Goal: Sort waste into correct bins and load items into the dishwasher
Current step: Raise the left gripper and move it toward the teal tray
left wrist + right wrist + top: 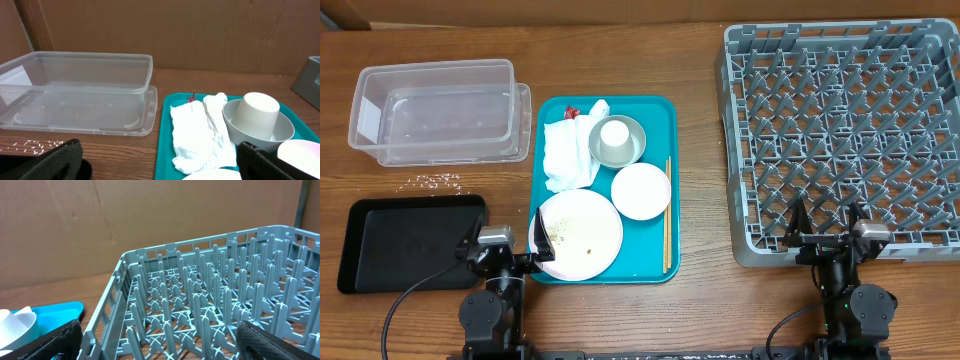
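Well, my left gripper [502, 240] gapes empty above bare wood between the edges of the black tray [380, 250] and the teal tray [655, 110], my right gripper [826, 222] likewise over the rack [760, 252] at its near rim.

Teal against a brown wooden table [700, 40]
On the teal tray [655, 120]: white plate [582, 232], dish [641, 190], cup [614, 139] and napkin [566, 155], grey bowl [636, 132], red wrapper [572, 111], tan chopsticks [667, 215]. Right of it, a grey grid-patterned rack [840, 130]; left, a clear tub [435, 110], black tray [410, 240], white rice [435, 181].
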